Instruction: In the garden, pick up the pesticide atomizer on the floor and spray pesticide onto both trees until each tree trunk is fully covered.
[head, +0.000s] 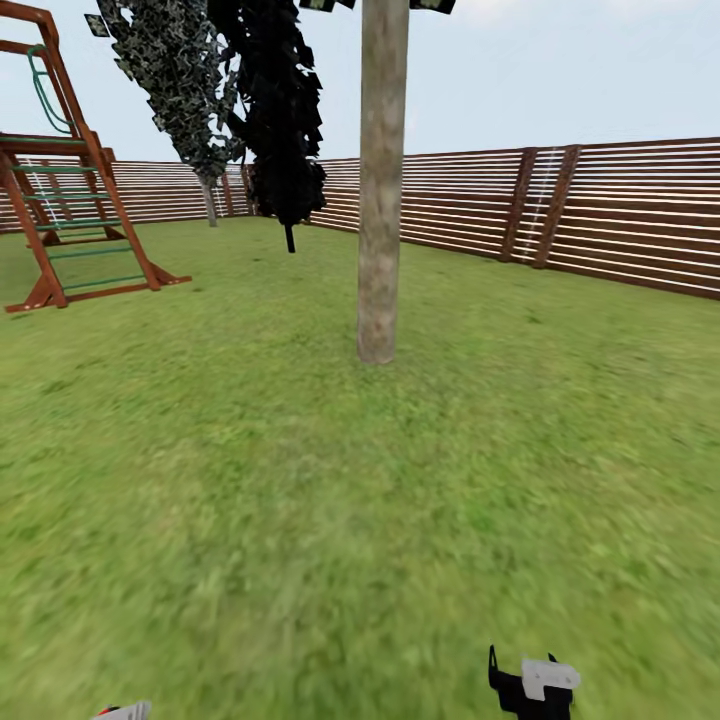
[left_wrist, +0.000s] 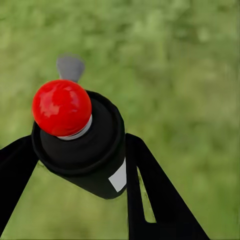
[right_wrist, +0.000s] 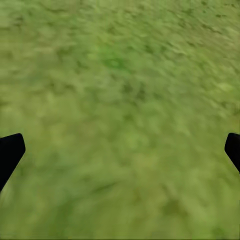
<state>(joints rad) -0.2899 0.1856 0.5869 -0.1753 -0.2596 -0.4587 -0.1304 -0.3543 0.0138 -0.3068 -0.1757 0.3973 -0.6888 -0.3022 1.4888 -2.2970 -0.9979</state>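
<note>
Left claw (left_wrist: 75, 165) clamps the pesticide atomizer (left_wrist: 80, 140); right claw (right_wrist: 120, 150) hangs spread wide, holding nothing

The thick grey-brown tree trunk (head: 382, 190) looks mottled, matt bark; the brown slatted fence (head: 610, 215) reads as wood; the small black spray bottle (left_wrist: 85, 145) appears smooth plastic with a glossy red cap.

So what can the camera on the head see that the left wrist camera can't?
The head view alone takes in the nearest tree trunk, the wooden fence, a climbing frame and the right gripper. The left wrist view alone gives a close look at the spray bottle, black with a red top, held between the left gripper's fingers. Both show the grass.
</note>
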